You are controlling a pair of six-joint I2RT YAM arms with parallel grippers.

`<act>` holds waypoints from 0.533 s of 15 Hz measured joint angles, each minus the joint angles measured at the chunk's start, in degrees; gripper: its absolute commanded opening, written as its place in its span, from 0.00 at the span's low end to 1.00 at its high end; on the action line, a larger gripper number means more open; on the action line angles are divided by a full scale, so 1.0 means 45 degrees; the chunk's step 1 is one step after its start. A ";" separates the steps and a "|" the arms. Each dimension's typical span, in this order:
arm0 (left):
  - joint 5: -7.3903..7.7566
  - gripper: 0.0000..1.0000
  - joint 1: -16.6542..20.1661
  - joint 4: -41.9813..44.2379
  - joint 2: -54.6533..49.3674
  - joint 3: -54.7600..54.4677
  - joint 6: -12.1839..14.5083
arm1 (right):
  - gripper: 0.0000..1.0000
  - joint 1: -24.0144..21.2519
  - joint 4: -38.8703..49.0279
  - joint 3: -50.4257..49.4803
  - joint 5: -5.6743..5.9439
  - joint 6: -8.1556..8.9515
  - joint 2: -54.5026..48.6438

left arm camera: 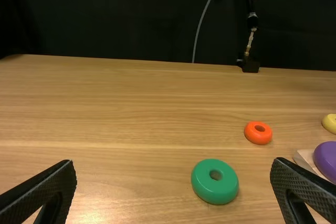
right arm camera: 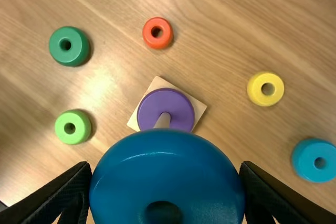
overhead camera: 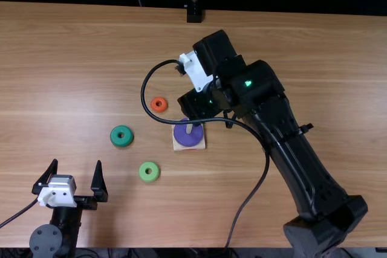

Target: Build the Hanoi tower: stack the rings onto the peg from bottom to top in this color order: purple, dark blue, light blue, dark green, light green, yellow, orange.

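Left gripper (overhead camera: 77, 162) at lower left of the top view, fingers spread, nothing between them. Dark green ring (overhead camera: 115, 136) flat on wooden table (overhead camera: 66, 64), left of centre. Light green ring (overhead camera: 142, 171) lower down, slightly right of it. Orange ring (overhead camera: 153, 104) higher up. Near centre, pale square base (overhead camera: 180, 147), purple ring (overhead camera: 192, 139) seated round the peg (overhead camera: 188, 129). Right gripper (overhead camera: 199, 106) just above that, pinching dark blue ring (right arm camera: 165, 169) between both fingers. Right wrist view: yellow ring (right arm camera: 255, 88) and light blue ring (right arm camera: 306, 161) on the table, across the base from both green rings.
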 measured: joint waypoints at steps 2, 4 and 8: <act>-0.0005 1.00 0.0000 0.0000 0.0000 0.0000 0.0000 | 0.00 0.0039 0.0019 0.0029 0.0005 0.0005 0.0160; 0.0000 1.00 0.0000 0.0005 0.0000 0.0000 0.0000 | 0.00 0.0151 0.0015 0.0049 0.0005 0.0010 0.0267; 0.0000 1.00 0.0000 0.0000 0.0000 0.0000 -0.0005 | 0.00 0.0316 0.0034 0.0049 0.0000 0.0034 0.0272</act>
